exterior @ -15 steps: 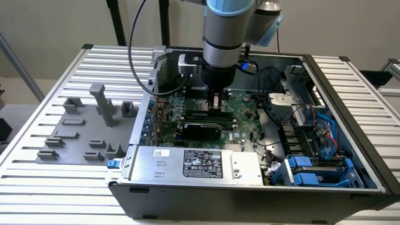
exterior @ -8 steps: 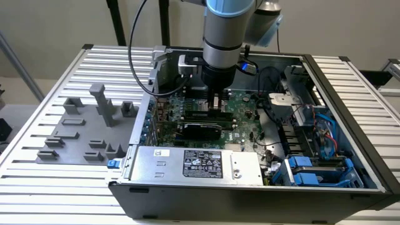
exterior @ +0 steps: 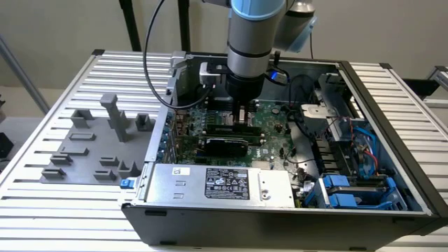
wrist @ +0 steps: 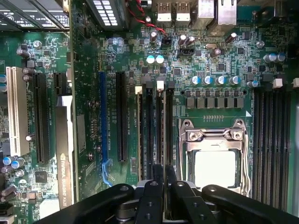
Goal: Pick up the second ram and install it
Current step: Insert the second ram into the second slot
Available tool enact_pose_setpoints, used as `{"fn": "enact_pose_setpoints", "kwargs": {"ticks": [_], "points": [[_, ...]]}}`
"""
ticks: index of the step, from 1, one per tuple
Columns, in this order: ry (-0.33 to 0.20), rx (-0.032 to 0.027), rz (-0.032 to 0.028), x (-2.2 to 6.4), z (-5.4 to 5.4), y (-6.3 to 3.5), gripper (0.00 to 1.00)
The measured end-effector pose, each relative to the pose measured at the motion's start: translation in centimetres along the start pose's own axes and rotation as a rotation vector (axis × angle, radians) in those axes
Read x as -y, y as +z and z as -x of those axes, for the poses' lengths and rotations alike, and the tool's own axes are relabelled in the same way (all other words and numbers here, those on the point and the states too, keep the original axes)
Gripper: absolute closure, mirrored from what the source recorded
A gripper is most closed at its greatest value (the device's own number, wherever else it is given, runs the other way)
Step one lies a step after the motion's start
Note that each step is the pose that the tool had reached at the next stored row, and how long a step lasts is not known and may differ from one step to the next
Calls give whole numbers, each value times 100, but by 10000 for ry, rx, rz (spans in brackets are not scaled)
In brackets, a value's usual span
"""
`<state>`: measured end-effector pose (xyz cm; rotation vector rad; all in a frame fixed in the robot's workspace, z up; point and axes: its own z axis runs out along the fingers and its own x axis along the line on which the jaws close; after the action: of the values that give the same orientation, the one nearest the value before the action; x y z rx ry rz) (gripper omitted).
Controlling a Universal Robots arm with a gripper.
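My pincer [wrist: 160, 186] sits lowest in the wrist view, its two black fingers [wrist: 150, 198] drawn close with only a thin gap between them, directly over the memory slots [wrist: 156, 130] beside the CPU socket [wrist: 214, 156]. Whether they pinch the second ram I cannot tell; a dark edge runs up from between the fingers along a slot, but I cannot make out a green stick there. The socket's metal frame lies just beside the slots, its centre glaring bright. Past it another bank of black memory slots [wrist: 273, 140] runs parallel. On the other side stand the long black expansion slots [wrist: 121, 116], a blue one [wrist: 102, 116], a white one [wrist: 16, 112], and a graphics card [wrist: 65, 154].

In the exterior view my arm [exterior: 253, 37] reaches straight down into the open computer case [exterior: 364, 157], the pincer [exterior: 243, 113] just above the motherboard [exterior: 269, 131]. The power supply [exterior: 217, 184] lies nearest that camera, blue drive brackets [exterior: 343, 191] at its right. A grey fixture tray [exterior: 91, 147] rests on the slatted table [exterior: 42, 210], outside the case.
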<state>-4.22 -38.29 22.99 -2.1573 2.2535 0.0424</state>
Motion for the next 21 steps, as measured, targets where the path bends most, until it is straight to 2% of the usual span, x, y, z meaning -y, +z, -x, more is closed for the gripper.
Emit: {"fn": "enact_pose_setpoints", "kwargs": {"ticks": [6, 14, 21], "points": [[-1, -2, 0, -7, -1, 14, 100], [-1, -42, -2, -8, -1, 22, 100], [-1, -53, -2, -8, -2, 35, 100]]}}
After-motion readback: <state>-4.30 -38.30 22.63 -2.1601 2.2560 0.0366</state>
